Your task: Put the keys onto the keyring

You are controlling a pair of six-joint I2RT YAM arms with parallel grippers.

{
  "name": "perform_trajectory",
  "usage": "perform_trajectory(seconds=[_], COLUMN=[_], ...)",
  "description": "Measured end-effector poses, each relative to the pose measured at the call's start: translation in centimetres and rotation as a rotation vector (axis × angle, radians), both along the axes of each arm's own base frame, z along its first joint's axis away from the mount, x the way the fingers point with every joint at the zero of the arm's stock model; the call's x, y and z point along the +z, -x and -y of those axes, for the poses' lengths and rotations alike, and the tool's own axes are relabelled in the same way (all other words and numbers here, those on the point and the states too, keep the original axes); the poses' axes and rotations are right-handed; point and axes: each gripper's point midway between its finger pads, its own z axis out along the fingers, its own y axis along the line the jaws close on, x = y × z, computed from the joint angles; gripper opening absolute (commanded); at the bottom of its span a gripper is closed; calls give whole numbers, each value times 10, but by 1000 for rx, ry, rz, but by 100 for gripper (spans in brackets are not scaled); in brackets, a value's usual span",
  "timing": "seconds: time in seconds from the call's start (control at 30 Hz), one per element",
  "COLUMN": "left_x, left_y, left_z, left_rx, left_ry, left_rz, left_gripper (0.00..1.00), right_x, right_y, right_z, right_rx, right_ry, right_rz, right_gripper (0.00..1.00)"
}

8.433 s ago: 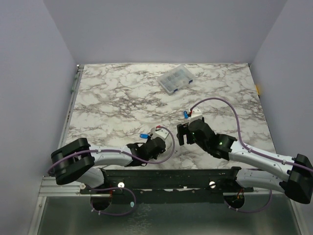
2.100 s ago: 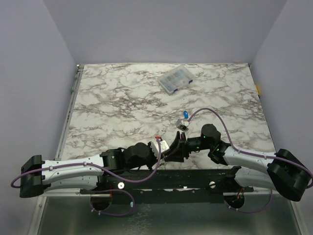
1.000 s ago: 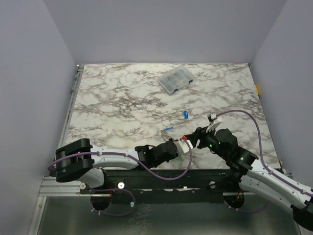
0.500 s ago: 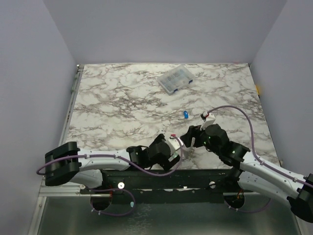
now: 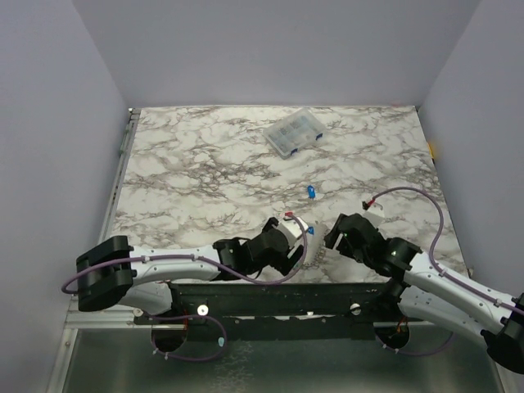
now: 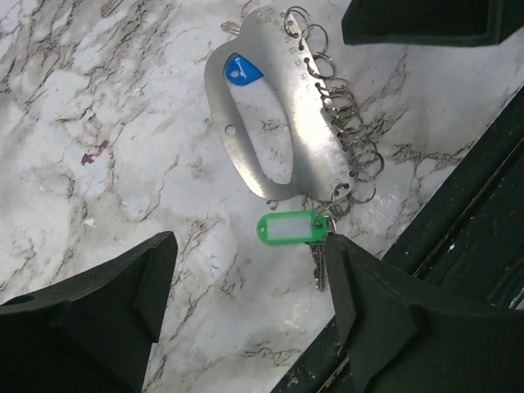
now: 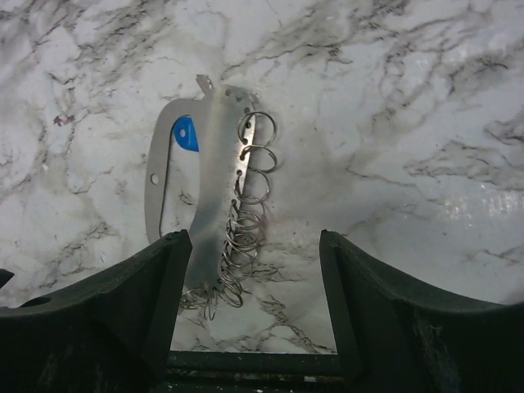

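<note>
the keyring (image 6: 296,106) is lying flat on the bench (image 5: 205,180) near its 6 o'clock edge, between the two arms. a row of small split rings (image 6: 348,131) is hanging off its 3 o'clock side in the left wrist view. the green key (image 6: 288,228) is sitting at the keyring's 6 o'clock end and appears to be hooked to the last ring. one blue key (image 6: 241,70) is showing inside the loop at 11 o'clock; whether it is threaded on is not resolvable. a second blue key (image 5: 311,192) is lying loose at 12 o'clock from the keyring, well apart from it.

the left pincer (image 6: 246,278) is standing spread above the green key, gripping nothing. the right pincer (image 7: 262,278) is also standing spread over the keyring, gripping nothing.

handling, as judged: the keyring is looking thin, stiff and light, so it is likely to skate on the smooth bench and be hard to lift. taking it across the plain curved side, clear of the loose rings, is advised. each key is best pinched by its plastic head, leaving the hole free. the loose blue key is probably the next item.
</note>
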Motion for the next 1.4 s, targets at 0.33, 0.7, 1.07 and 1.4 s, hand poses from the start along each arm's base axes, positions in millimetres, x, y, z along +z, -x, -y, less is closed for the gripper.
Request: perform_trajectory(seconds=[0.33,0.7,1.07,1.4], left_x=[-19,-32,-30,-40], left_y=[-14,-23,-55,-49], left_z=[53,71,111,121], left_rx=[-211,-657,-910,-1069], left_ry=[-143,-369,-431,-498], left_rz=[62,373,539,505], left_gripper=[61,60,35,44], right_x=[-10,69,93,98], right_y=[13,-6,-2,-2], right_z=[45,88,108,109], right_rx=[-287,-504,-498,-481], right_ry=[56,38,5,-9], right_rz=[-69,181,304,330], right_gripper=[72,73,73,73])
